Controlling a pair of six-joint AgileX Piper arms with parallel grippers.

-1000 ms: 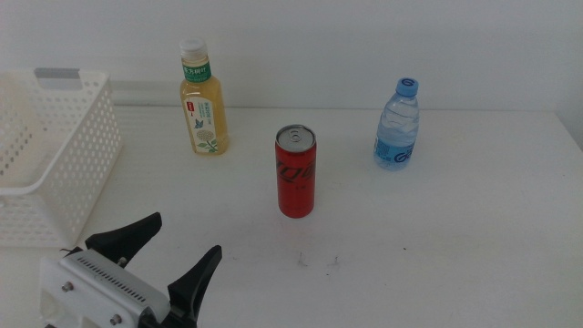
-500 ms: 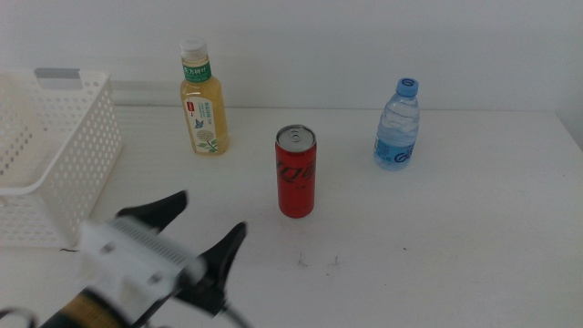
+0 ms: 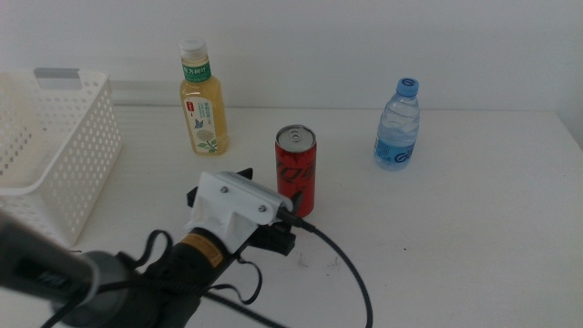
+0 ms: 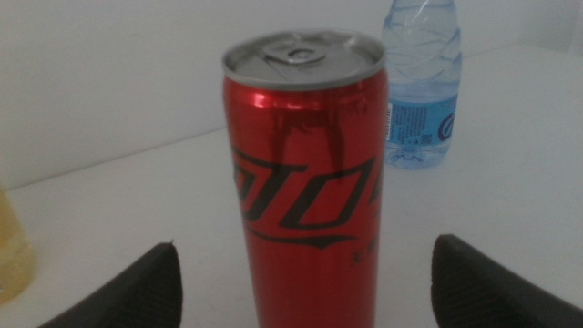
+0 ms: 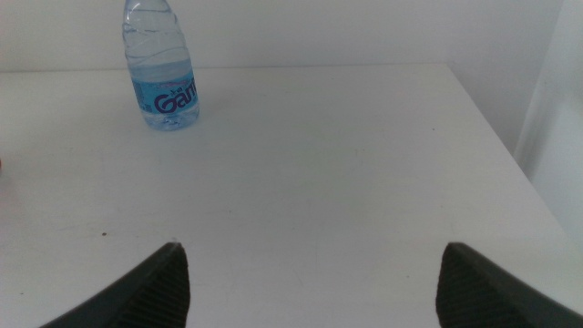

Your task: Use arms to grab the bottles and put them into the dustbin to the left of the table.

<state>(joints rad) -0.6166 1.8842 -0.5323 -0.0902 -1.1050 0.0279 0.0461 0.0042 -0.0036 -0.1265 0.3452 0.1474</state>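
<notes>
Bottles: two (image 3: pixel 203 98) (image 3: pixel 398 124); can (image 3: pixel 295 170): one, just ahead of spread left gripper (image 4: pixel 305 282) jaws.

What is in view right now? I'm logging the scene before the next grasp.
can: one, red, upright mid-table.
tea bottle: one, yellow with white cap, upright at the back, right of the basket.
water bottle: one, clear with blue cap, upright back right.
basket: one, white, at the table's left edge.
table: one, white.
left gripper: open, black jaws just short of the can, not touching.
right gripper: open, waiting near the table's right edge, facing empty table.
</notes>
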